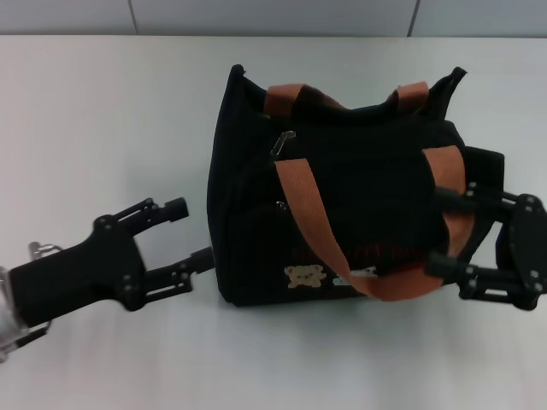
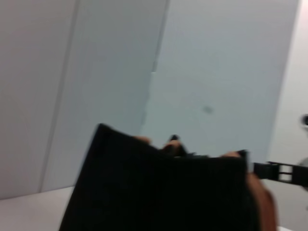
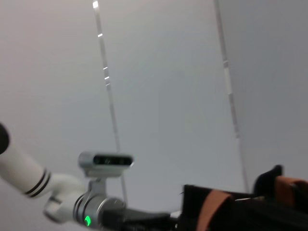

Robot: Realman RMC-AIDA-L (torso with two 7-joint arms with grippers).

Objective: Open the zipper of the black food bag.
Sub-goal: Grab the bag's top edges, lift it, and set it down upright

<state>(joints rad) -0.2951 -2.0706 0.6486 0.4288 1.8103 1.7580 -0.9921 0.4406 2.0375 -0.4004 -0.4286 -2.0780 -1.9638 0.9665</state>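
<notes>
The black food bag lies on the white table, its bear patch and white patch facing the front. The zipper's silver pull tab sits near the bag's top left corner, and the track runs along the top. My left gripper is open just left of the bag, one fingertip almost at its lower left side. My right gripper is open at the bag's right end, its fingers straddling the orange handle. The bag fills the lower left wrist view. An edge of the bag shows in the right wrist view.
The same orange handle drapes across the bag's front. The table ends at a grey wall behind the bag. My left arm's white wrist shows in the right wrist view.
</notes>
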